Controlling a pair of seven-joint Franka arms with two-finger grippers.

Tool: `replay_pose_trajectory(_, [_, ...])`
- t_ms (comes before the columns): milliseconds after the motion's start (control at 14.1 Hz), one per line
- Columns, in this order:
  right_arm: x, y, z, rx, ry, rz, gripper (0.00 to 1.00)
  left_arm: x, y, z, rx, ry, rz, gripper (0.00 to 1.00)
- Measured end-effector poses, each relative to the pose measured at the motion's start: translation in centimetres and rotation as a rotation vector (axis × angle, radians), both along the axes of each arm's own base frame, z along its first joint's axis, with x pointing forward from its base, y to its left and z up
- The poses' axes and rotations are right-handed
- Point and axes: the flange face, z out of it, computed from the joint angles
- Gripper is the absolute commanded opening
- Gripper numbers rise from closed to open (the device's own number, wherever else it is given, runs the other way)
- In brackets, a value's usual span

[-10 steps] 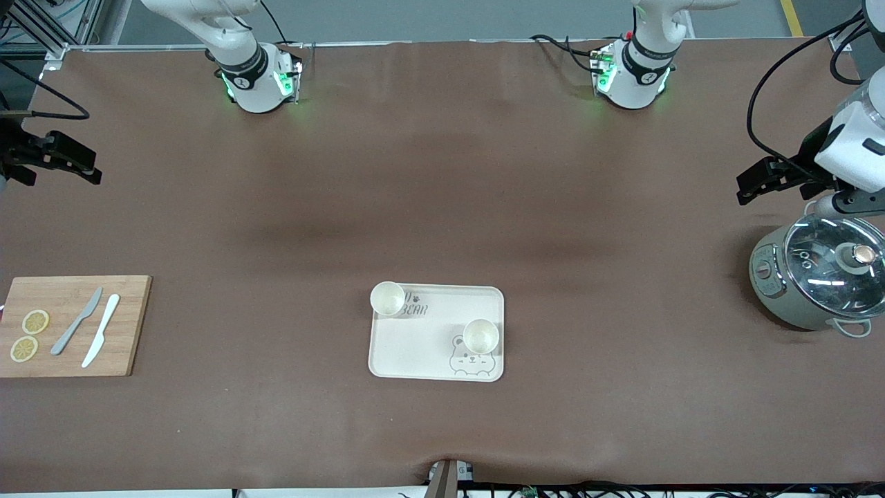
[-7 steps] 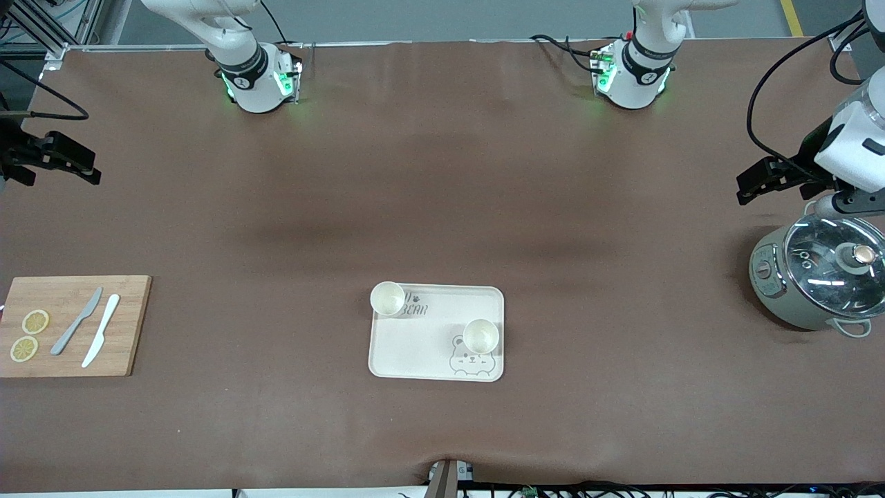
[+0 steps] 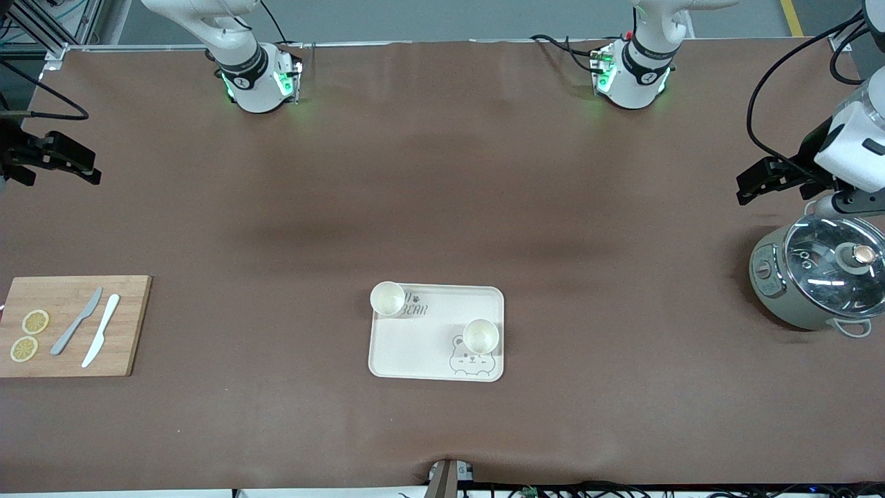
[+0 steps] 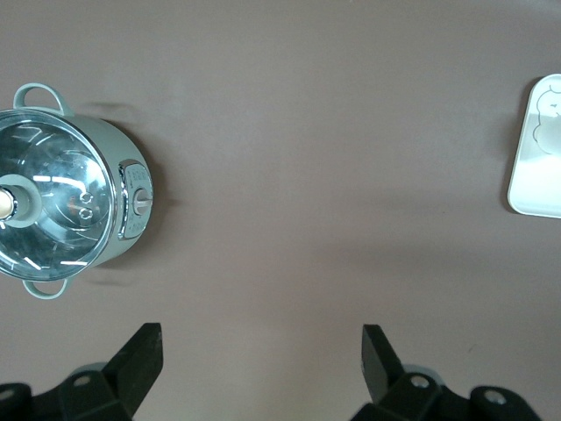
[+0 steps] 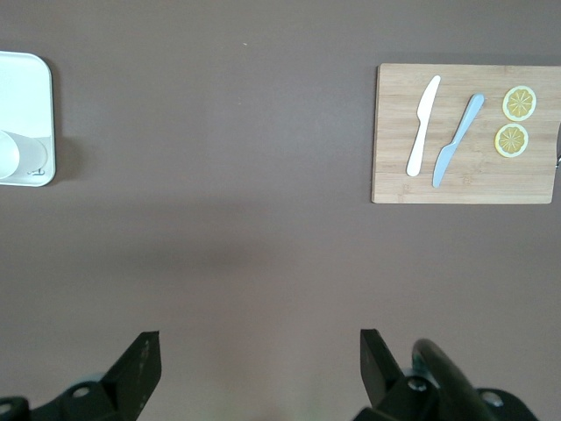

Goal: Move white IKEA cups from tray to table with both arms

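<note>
1. The tray (image 3: 436, 333) reads "BEAN" above a printed bear face.
2. Two white IKEA cups: the first cup (image 3: 387, 299) stands on the tray corner toward the right arm's end, the second cup (image 3: 480, 335) on the tray by the bear.
3. Left end effector (image 3: 760, 178) hangs near the cooker (image 3: 816, 278), fingers spread wide.
4. Right end effector (image 3: 59, 160) waits above the bench (image 3: 442, 194), fingers wide, well apart from the tray.
5. Cutting board (image 3: 69, 326): two knives, two lemon slices.
</note>
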Motion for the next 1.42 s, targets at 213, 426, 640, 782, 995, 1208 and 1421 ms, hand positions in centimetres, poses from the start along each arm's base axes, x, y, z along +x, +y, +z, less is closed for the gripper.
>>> replay_pose_trajectory(213, [0.0, 0.0, -0.1, 0.000, 0.001, 0.000, 1.00, 1.5, 0.1, -4.1, 0.002, 0.082, 0.001, 1.00])
replay_pose_trajectory(426, [0.2, 0.0, -0.4, 0.000, 0.008, 0.000, 1.00, 2.8, 0.3, -7.0, 0.002, 0.131, 0.005, 1.00])
replay_pose_trajectory(640, [0.5, 0.0, -0.9, 0.000, 0.016, 0.000, 1.00, 3.8, -0.3, -9.4, 0.000, 0.156, -0.006, 1.00])
replay_pose_trajectory(782, [0.5, 0.0, -0.8, 0.000, 0.013, 0.000, 1.00, 5.4, -1.5, -11.4, -0.004, 0.146, -0.023, 1.00])
replay_pose_trajectory(995, [0.5, 0.0, -0.8, 0.000, 0.016, -0.001, 1.00, 8.2, -3.9, -14.9, -0.012, 0.135, -0.035, 1.00])
replay_pose_trajectory(1208, [0.6, -0.2, -1.1, -0.001, 0.024, -0.003, 1.00, 10.0, -7.2, -17.7, -0.017, 0.100, 0.019, 1.00])
replay_pose_trajectory(1421, [0.8, -0.3, -1.5, -0.001, 0.026, -0.005, 1.00, 10.7, -13.4, -19.4, -0.033, 0.028, 0.116, 1.00])
